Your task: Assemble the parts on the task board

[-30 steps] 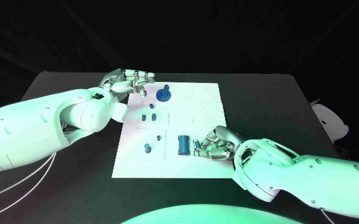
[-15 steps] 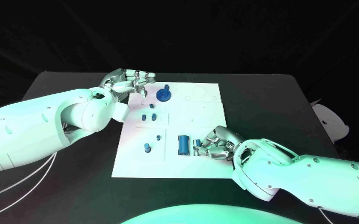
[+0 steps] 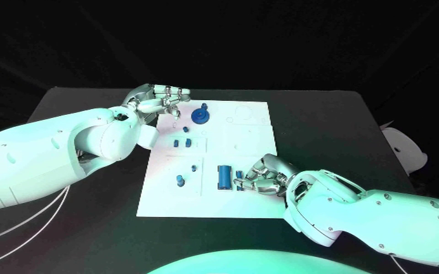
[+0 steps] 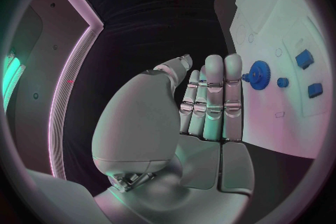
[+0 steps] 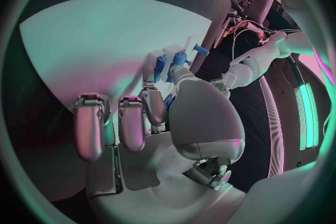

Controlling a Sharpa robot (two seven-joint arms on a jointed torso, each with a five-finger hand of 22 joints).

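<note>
The right robot hand is seen low on the task board, at its near right part. Its fingers are curled together, and a small blue part is pinched between the fingertips. In the head view this part is found just beside a blue cylinder, which lies flat on the board. Whether the pinched part touches the board cannot be told.

The left robot hand is held at the far left corner of the board. In the left wrist view its fingers are stretched out straight and kept close side by side, with nothing in them; the fingertips are near a blue gear, but a touch is not shown clearly.

The blue gear stands on the far part of the board, and a small blue peg is placed just near it. Two small blue blocks are set side by side in the middle left part. Nearer to the robot, a round blue piece and a tiny blue piece are seen at the left side of the cylinder.

The white board is laid on the black desk, about in its middle.
</note>
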